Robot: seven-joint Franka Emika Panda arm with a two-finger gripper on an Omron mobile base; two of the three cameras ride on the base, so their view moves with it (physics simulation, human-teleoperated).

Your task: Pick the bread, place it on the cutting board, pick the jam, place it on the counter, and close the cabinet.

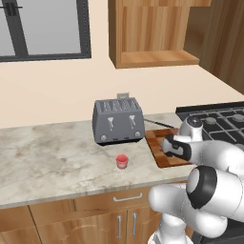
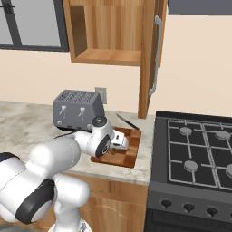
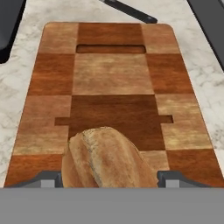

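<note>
Bread over the board

The gripper (image 3: pixel 109 181) is clamped on the bread (image 3: pixel 107 157), just above the board (image 3: pixel 109 74). It looks light, crusty, crushable; held across its middle seems right.

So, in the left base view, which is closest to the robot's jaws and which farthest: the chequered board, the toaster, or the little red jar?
1. The cutting board: directly beneath the gripper, by the stove.
2. The toaster: behind and left of the board.
3. The jam: out on the counter, left of the board and in front of the toaster.
The toaster and the jam are nearly too close to call.
</note>
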